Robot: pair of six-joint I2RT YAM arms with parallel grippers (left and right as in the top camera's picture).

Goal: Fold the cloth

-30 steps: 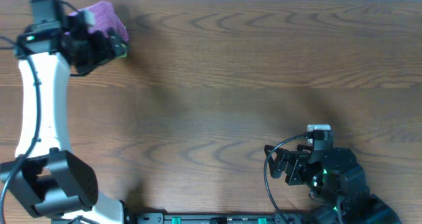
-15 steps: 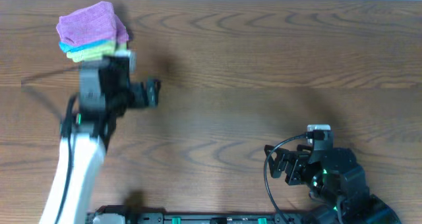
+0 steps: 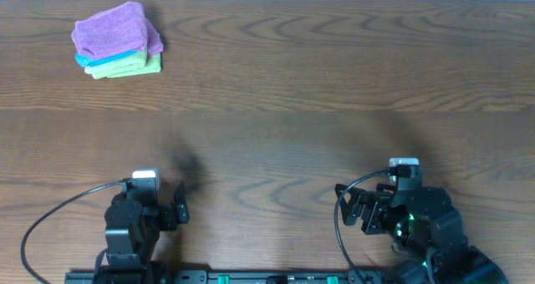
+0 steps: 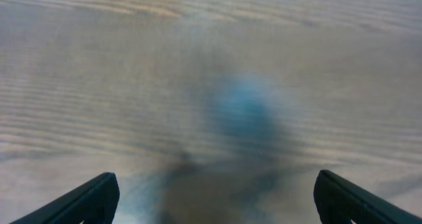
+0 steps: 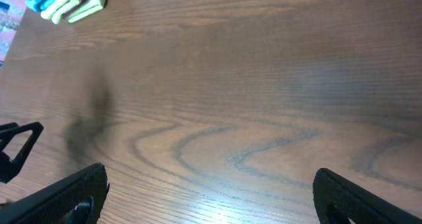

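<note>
The lilac cloth [image 3: 115, 29] lies folded at the far left of the table, on top of a bright blue folded cloth [image 3: 87, 60] and a yellow-green folded cloth [image 3: 125, 66]. My left gripper [image 3: 179, 213] is open and empty near the front edge at the left, far from the stack. In the left wrist view its fingers [image 4: 214, 197] hang wide apart over bare wood. My right gripper [image 3: 351, 209] is open and empty at the front right. The right wrist view shows its fingers [image 5: 211, 194] spread, and the stack's blue and yellow-green cloths [image 5: 62, 0] at the top left corner.
The wooden table [image 3: 334, 92] runs wide between the stack and both grippers. A black rail [image 3: 251, 277] lies along the front edge. Cables loop beside each arm base.
My left arm has left the cloth stack at the far left and drawn back to the front edge. The lilac cloth stays folded on the stack. The right arm has not moved.
</note>
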